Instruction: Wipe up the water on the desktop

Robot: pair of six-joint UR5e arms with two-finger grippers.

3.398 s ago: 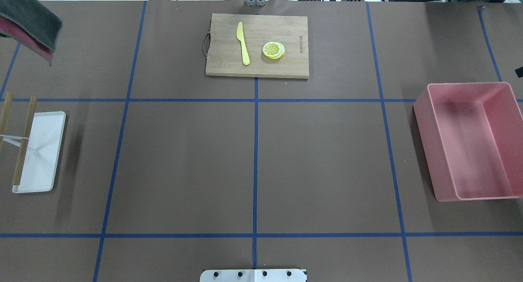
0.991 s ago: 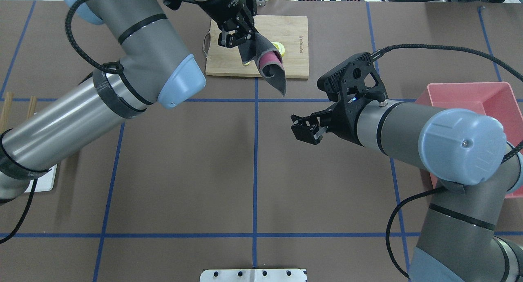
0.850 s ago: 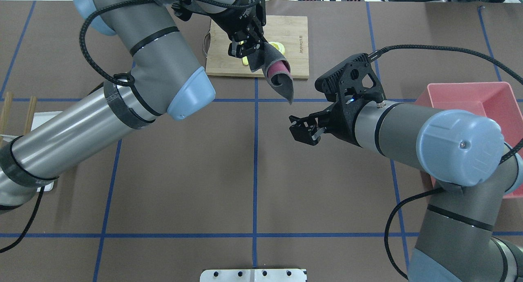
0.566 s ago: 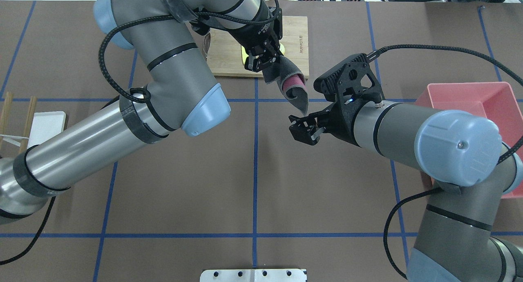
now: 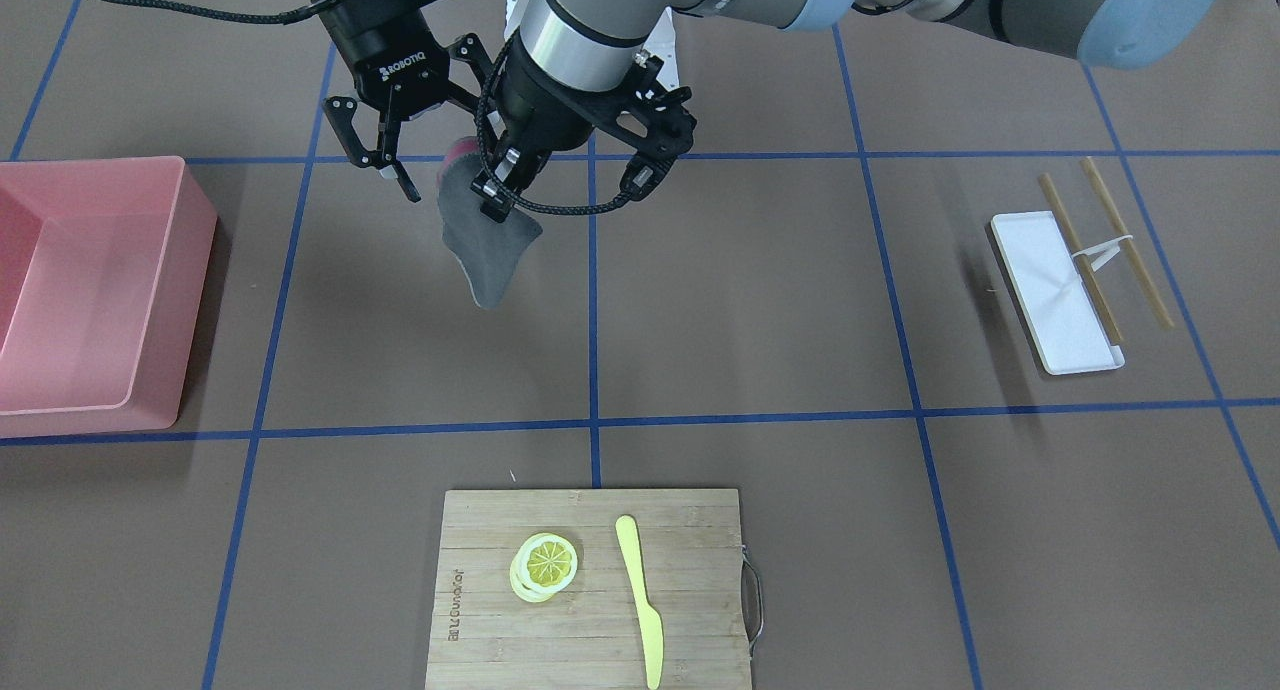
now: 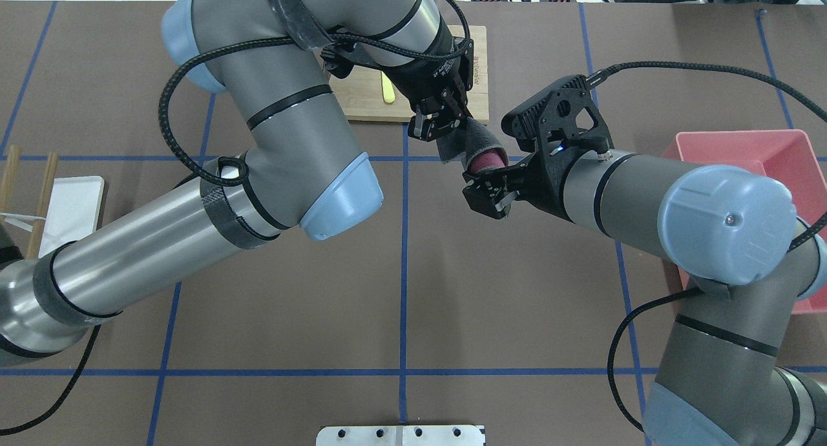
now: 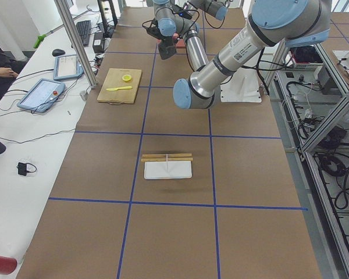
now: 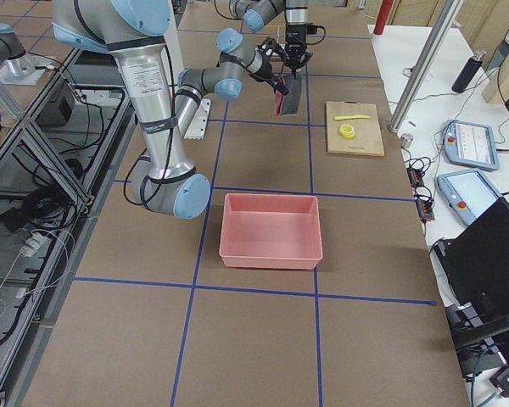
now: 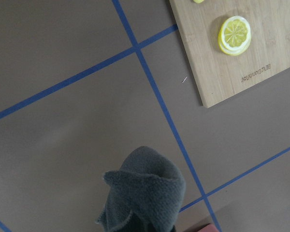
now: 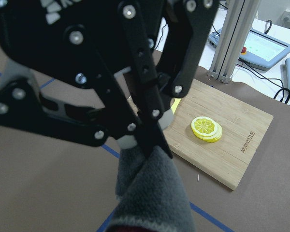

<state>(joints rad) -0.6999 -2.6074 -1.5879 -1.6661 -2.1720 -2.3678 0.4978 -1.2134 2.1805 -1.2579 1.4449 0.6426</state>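
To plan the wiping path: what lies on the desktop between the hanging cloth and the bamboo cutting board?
Bare desktop, a blue tape line and a tiny speck; the exterior front-facing view shows it.

Bright, even light pours down from overhead onto the matte desktop (image 5: 760, 300), with no glare, and the shadows are soft: a faint smear beside the white tray (image 5: 1040, 300), a darker band along the pink bin (image 5: 198, 300). Up close in the wrist views the cloth (image 10: 154, 193) goes blurry at the bottom edge, while the cutting board (image 9: 232, 53) behind it reads crisp.
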